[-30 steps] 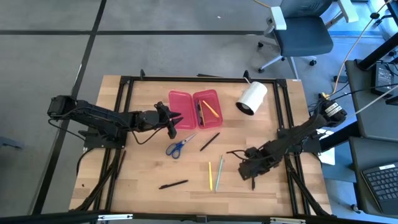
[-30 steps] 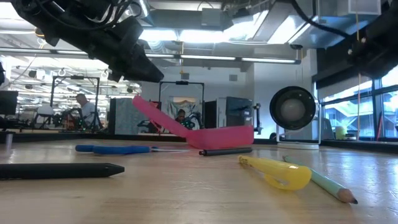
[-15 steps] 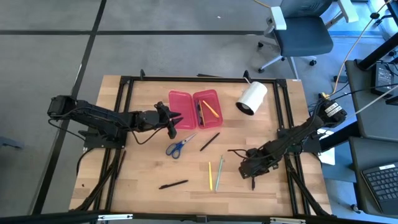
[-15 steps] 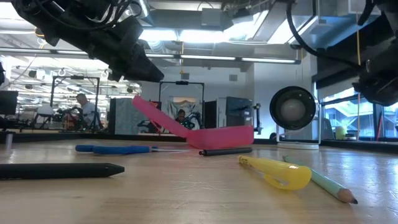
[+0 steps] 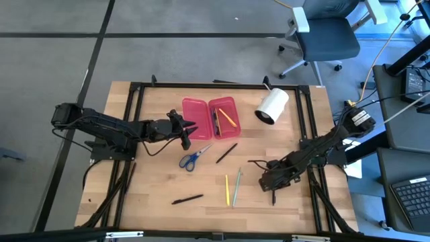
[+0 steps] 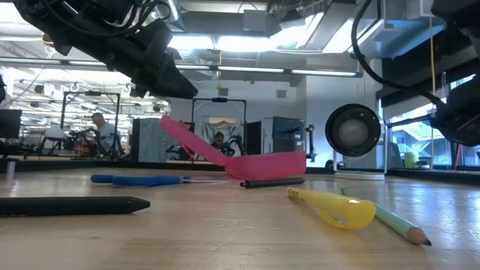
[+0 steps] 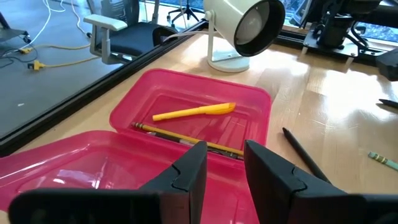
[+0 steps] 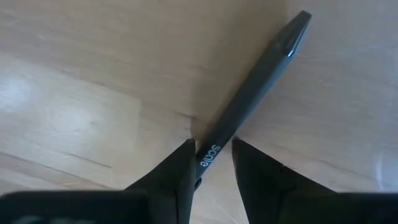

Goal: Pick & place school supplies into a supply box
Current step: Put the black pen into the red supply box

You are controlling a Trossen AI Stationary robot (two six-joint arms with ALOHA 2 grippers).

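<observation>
The supply box (image 5: 210,116) lies open on the table's far middle. Its right half (image 7: 205,118) holds a yellow pen (image 7: 196,112) and a pencil. My left gripper (image 7: 225,165) hovers open over the box's near left edge (image 5: 187,134) and holds nothing. Blue-handled scissors (image 5: 195,156), a black pen (image 5: 226,152), a yellow pencil (image 5: 227,189), a green pencil (image 5: 236,187) and another black pen (image 5: 187,199) lie flat on the wood. My right gripper (image 5: 263,168) is low at the right, open over a third black pen (image 8: 249,81). My right gripper has the black pen's printed barrel (image 8: 208,152) between its two open fingers (image 8: 180,168). The fingers point down at the table and lie across the pen. The pen's pointed end (image 8: 301,18) sticks out ahead. Whether it is clear of the wood cannot be told.
A big white roll-shaped lamp (image 5: 271,106) stands right of the box. A black frame (image 5: 134,121) runs round the table's edges. An office chair (image 5: 326,37) stands beyond the far edge. In the low view a yellow pen (image 6: 334,208) lies nearest the camera.
My right arm has come into the low view's right side and shifted a little, but the black pen has stayed where it was. My left gripper and the box have kept still.
</observation>
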